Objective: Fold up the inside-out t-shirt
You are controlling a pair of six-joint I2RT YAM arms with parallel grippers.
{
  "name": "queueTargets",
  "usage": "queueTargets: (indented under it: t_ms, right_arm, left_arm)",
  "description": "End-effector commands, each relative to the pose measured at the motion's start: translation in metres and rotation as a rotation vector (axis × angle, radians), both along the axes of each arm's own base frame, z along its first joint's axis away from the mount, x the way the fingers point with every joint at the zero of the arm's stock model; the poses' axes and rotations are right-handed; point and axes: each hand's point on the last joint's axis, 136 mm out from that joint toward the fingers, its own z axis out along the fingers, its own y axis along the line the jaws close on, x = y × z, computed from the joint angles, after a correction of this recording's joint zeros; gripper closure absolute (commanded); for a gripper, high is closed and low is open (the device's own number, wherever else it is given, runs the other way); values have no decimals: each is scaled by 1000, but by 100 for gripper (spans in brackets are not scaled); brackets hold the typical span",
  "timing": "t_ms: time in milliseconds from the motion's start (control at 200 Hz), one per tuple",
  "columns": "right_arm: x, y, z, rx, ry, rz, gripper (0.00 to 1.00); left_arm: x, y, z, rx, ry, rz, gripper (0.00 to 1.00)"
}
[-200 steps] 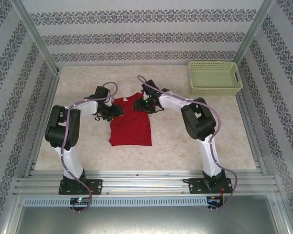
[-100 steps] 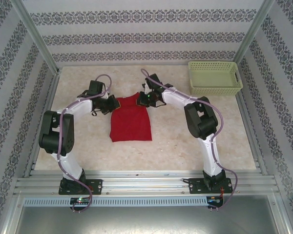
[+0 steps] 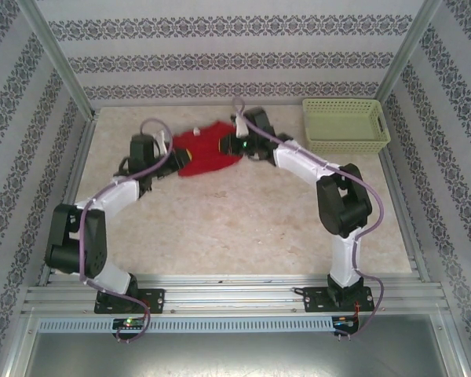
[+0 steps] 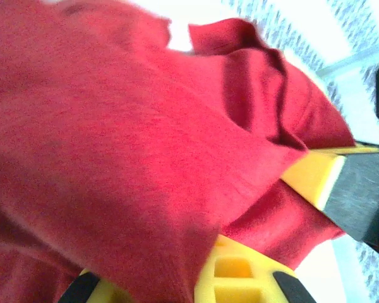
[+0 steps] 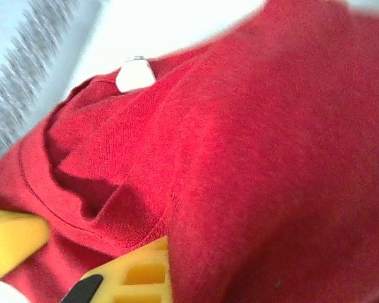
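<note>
Tabletop (image 3: pixel 243 228), red tee (image 3: pixel 208 149) w/ white tag (image 5: pixel 136 74)

Bright, even light fills the space, and shadows on the pale table (image 3: pixel 243 228) are faint and soft-edged. Close up at both wrists the t-shirt (image 4: pixel 114 145) looks smeared, perhaps from motion, and the background behind it blows out to white.

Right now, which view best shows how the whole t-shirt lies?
Top external: the whole t-shirt shows, bunched between the left gripper and right gripper near the far edge of the table. The wrist views give blurred close-ups of red cloth clamped in yellow fingers.
</note>
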Motion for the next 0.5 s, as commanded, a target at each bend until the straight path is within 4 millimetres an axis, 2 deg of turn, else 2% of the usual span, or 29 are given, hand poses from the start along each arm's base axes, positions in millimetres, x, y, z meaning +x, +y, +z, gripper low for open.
queueTargets:
  t_ms: [0, 85, 200, 355, 450, 495]
  right_arm:
    - [-36, -10, -31, -12, -24, -20, 100]
    - [-69, -19, -60, -10, 38, -35, 100]
    - [-103, -21, -81, -7, 97, -33, 100]
    - [-119, -28, -93, -28, 159, -82, 100]
    - [-129, -30, -99, -32, 196, -93, 76]
    - [-134, -32, -100, -33, 204, -96, 68]
  left_arm:
    - [-43, -27, -23, -22, -41, -63, 100]
    - [-80, -32, -55, -25, 37, -80, 100]
    - [-113, -28, -76, -34, 100, -64, 100]
    - [-139, -21, -87, -9, 144, -28, 99]
    - [-149, -17, -92, 23, 186, -39, 79]
    - [-154, -14, -93, 52, 206, -41, 71]
